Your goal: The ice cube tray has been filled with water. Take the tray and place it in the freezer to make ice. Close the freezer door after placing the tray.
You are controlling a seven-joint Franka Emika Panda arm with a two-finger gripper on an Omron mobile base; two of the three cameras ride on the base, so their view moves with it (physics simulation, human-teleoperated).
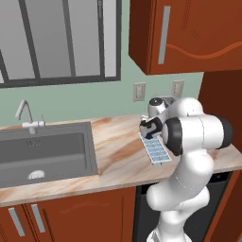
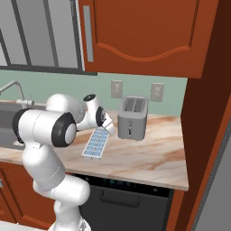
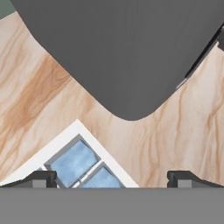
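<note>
1. One pale marbled stone counter (image 2: 149, 155) carries everything here.
2. One grey steel sink basin (image 1: 45, 153) is sunk into the counter, at 9 o'clock from the arm; one small whitish item lies in it, too blurred to name.
3. One grey two-slot metal toaster (image 2: 131, 117) stands at 3 o'clock from the tray.
4. One flat white ice cube tray (image 1: 154, 148) lies on the counter, two rows of pale-blue cells.
5. One two-finger gripper (image 3: 114, 177) hovers over the tray's end, spread wide, holding nothing.
</note>
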